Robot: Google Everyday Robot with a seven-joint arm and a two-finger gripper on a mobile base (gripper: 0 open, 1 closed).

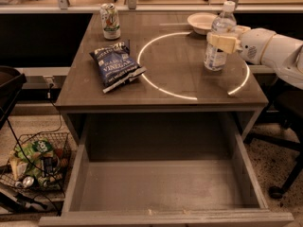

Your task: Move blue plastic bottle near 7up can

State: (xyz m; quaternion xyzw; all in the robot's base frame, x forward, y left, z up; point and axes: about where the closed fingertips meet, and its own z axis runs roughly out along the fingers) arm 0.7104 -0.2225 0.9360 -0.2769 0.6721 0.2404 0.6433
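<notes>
The blue plastic bottle (217,56), clear with a white cap and white label, stands at the right side of the table, inside a bright ring of light. My gripper (222,42) comes in from the right on a white arm and its pale fingers (220,42) are closed around the bottle's middle. The bottle's base is at or just above the tabletop. The 7up can (110,21) stands upright at the table's back left corner, far from the bottle.
A dark blue chip bag (117,65) lies on the left half of the table (180,86). A white bowl (201,21) sits just behind the bottle. The drawer (161,183) below hangs wide open. A wire basket of trash (33,162) stands on the floor at left.
</notes>
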